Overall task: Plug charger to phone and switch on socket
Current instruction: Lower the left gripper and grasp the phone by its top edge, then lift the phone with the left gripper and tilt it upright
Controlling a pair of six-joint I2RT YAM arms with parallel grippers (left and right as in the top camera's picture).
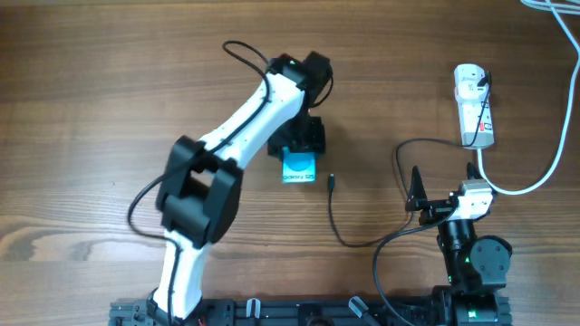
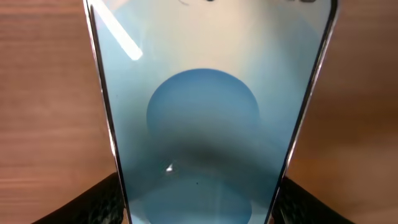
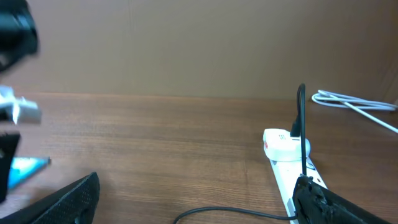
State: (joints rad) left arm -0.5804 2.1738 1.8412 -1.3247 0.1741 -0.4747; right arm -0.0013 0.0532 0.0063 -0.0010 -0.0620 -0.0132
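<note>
A: Socket (image 1: pixel 473 109), what is held in it?
B: A black plug (image 1: pixel 483 83) is seated at its far end, and red markings are seen on the strip. A thick white lead (image 1: pixel 544 177) is run off right and up, out of frame. The switch position cannot be read.

A: Phone?
B: The phone (image 1: pixel 299 169) is found above mid-table, cyan screen up, well apart from the socket. It is clamped across its long edges by the left end effector (image 1: pixel 298 154). In the left wrist view black fingers (image 2: pixel 87 208) are pressed against both sides. It is lifted off the table (image 1: pixel 82 100).

A: Charger?
B: The charger (image 1: pixel 343 231) is left loose on the table. Its connector tip (image 1: pixel 332 181) is placed just right of the phone, not touching it. The cable is curved back toward the right arm and looped up toward the socket.

A: Right side?
B: The right end effector (image 1: pixel 442 190) is spread wide with nothing held, near the socket's near end. In the right wrist view the cable is seen crossing the gap at the bottom edge.

A: Anything hidden?
B: From overhead the phone's far end is covered by the left end effector. In the left wrist view the phone is cut off at both ends. In the right wrist view the left arm (image 3: pixel 15 37) is blurred at the left edge, and only a cyan sliver of the phone is shown.
</note>
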